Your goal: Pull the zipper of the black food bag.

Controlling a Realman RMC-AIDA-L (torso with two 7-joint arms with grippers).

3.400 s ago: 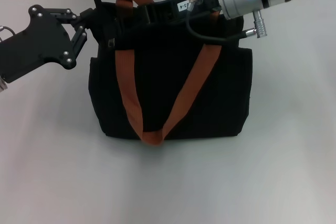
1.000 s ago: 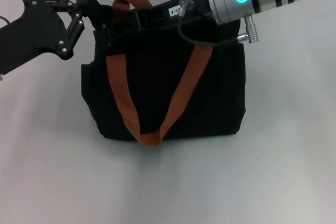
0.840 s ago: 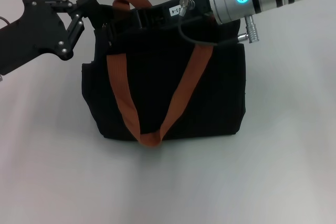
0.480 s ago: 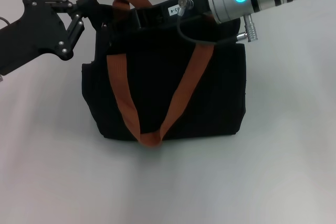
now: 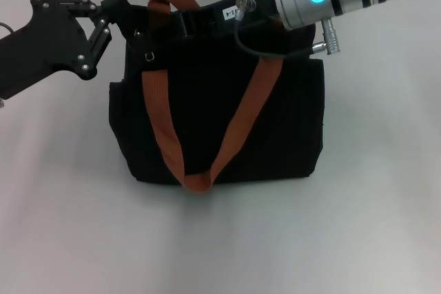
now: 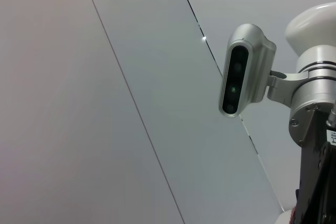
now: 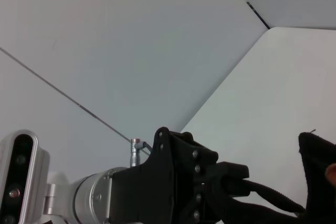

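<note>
The black food bag (image 5: 282, 129) stands upright on the white table, its orange-brown handles (image 5: 164, 122) hanging down its front. A small silver zipper pull (image 5: 148, 55) hangs at the bag's top left corner. My left gripper (image 5: 129, 17) is at that corner, shut on the bag's top edge. It also shows in the right wrist view (image 7: 252, 184), reaching to the bag's corner (image 7: 320, 177). My right gripper (image 5: 180, 20) lies over the bag's top, its fingers reaching past the back handle to the silver pull, black against black.
The white table (image 5: 358, 239) spreads in front of the bag and to both sides. A grey wall runs behind it. The left wrist view shows only wall panels and the right arm's wrist camera (image 6: 244, 69).
The bag's top left corner has shifted a little and the silver pull now hangs in sight there. The right arm has edged slightly right. The left gripper holds its place.
</note>
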